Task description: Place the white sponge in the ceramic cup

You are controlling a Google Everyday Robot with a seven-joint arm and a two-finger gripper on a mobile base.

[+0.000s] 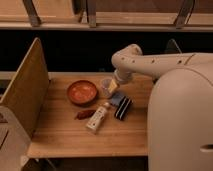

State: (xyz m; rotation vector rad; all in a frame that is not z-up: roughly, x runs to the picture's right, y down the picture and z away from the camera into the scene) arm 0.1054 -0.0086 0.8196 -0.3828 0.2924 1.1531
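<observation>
1. Setting: light plank table (60,142) against a dark back wall with a rail. An upright board panel (27,87) stands at the left edge. It is well apart from the work, so I see no risk there.
2. Orange bowl (82,92): risk is a sponge released short of the cup dropping in here, since the bowl is a wide target just beside it. It is round, shallow and glazed-looking.
3. Small red item (85,114) and white bottle (98,119): low risk unless the arm sweeps low. The bottle is elongated, lies on its side and looks like smooth plastic. I can't identify the red piece.
4. Ceramic cup (105,86): main risk is a knock-over. It is small, light, tapered and hard-walled, and the gripper (113,88) hangs right at its right side, possibly touching it. The claw is spread wide with nothing in it.
5. White sponge (117,99): lies on the table just below the gripper, not yet picked. It is a flat, soft, pale bluish pad. Risks: the fingers may pinch only an edge so it folds or slips, and being about cup-wide it may bridge the rim.
6. Black block (123,108): striped, rigid, touching or nearly touching the sponge. A wide grasp could catch it too.
</observation>
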